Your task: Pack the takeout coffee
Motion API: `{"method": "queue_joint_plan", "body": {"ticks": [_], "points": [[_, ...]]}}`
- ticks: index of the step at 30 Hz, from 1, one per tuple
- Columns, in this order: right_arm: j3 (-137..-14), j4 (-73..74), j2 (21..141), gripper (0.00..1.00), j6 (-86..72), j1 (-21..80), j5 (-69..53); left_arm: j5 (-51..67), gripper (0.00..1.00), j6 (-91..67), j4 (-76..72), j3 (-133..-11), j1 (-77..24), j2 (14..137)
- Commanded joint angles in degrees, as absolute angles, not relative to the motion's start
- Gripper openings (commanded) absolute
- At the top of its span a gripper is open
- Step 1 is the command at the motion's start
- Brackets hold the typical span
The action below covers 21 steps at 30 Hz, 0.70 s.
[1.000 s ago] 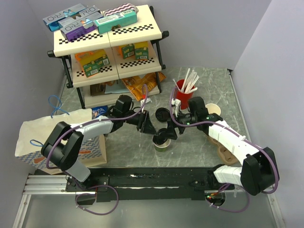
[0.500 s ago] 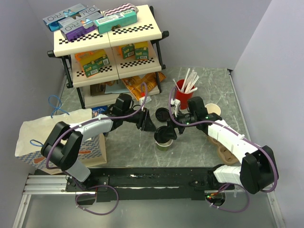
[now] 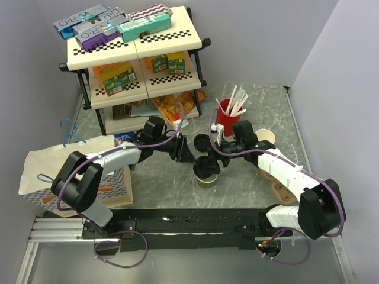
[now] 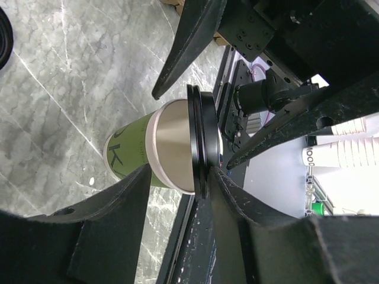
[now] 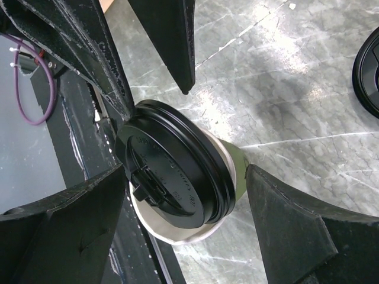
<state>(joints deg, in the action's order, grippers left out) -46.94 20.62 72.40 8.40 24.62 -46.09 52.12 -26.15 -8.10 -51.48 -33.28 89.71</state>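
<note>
The left tool (image 3: 186, 156) hangs half open, holding nothing, beside the green cup (image 4: 127, 151) on the bench (image 5: 296, 71). The black lid (image 5: 166, 160) sits crooked on the cup (not snapped on yet). The right tool (image 5: 185, 174), spread wide, seems to grip it. Next, press it down flat.
</note>
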Motion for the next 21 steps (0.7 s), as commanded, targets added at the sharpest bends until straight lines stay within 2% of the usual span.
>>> {"method": "queue_joint_plan", "body": {"ticks": [1,21], "points": [[-49.92,20.30,72.86,0.88,8.87,25.05,-46.58,51.07,0.50,-25.31,-8.70,-53.35,-33.13,88.59],[-51.24,22.59,72.07,0.86,10.02,25.05,-47.81,49.65,0.51,-24.26,-8.96,-51.51,-33.84,88.95]]}}
